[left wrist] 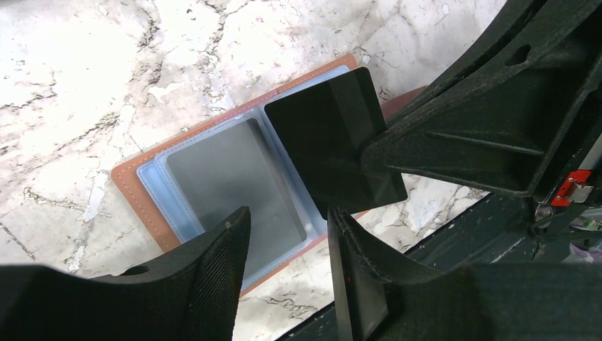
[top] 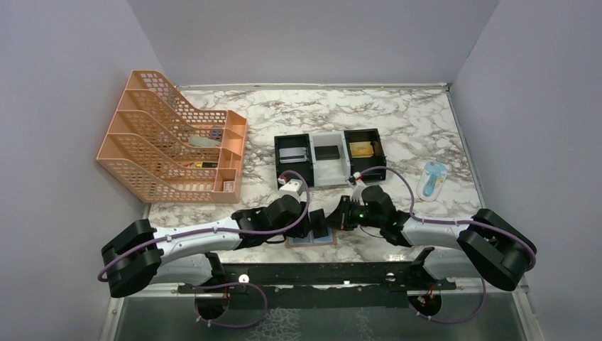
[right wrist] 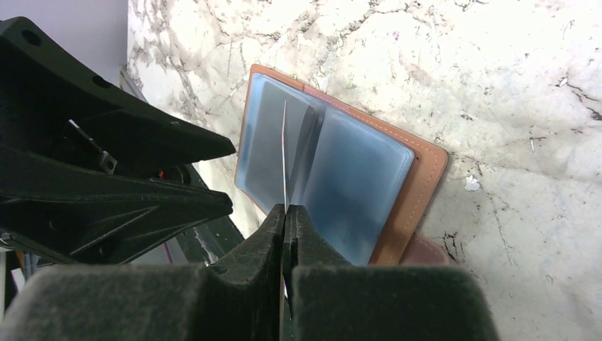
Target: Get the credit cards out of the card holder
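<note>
Right claw [right wrist: 286, 213]: clamped tight on one edge of the black card [left wrist: 330, 138], jaws together with only the card between them
Black card: lifted and tilted over one half of the card holder [right wrist: 419, 185]; just a thin edge-on line in the right wrist view; could not tell if its low corner touched the sleeves [right wrist: 355, 177]
Left claw [left wrist: 287, 217]: fingers apart, nothing between them, poised over the holder's near edge; contact not clear
Card holder: lay open and flat on the marble table [top: 412, 128], tan leather down, light-blue clear sleeves up, right under both claws near the table's front edge
Sleeves: the one beside the black card showed a grey panel, card or plain plastic I could not tell
Tray [top: 277, 160]: black-and-white, three compartments, behind the claws and apart from the holder; grey item in the left one, black in the middle, yellow in the right
File rack [top: 170, 138]: orange mesh, far left of the table
Packet [top: 431, 177]: blue and white, to the right of the tray
</note>
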Available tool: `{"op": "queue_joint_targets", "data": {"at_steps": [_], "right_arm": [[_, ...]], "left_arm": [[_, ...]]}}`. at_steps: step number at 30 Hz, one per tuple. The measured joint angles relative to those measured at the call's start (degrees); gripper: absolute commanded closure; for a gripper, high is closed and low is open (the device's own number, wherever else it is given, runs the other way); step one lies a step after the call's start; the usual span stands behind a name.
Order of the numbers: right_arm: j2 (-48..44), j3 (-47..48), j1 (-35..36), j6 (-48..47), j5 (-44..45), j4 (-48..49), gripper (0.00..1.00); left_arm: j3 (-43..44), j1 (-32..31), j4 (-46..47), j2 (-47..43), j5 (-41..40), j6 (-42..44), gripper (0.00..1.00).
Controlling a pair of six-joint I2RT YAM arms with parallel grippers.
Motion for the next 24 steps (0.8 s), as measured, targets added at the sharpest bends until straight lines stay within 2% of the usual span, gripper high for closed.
{"op": "queue_joint_targets", "data": {"at_steps": [8, 17, 24], "right_arm": [[2.86, 0.44, 0.0, 1.51, 0.11, -2.36, 0.99], [6.97, 0.48, -0.02, 6.95, -0.13, -0.48, 0.83], [6.01, 0.37, -0.02, 7.13, -0.13, -0.55, 0.83]], "left_arm": [[-1.97, 0.02, 5.14, 2.69, 1.73, -1.01, 0.59], [-2.03, 0.02, 11.08, 7.34, 4.57, -1.86, 0.69], [-2.03, 0.02, 11.1, 9.14, 4.7, -2.51, 0.72]]}}
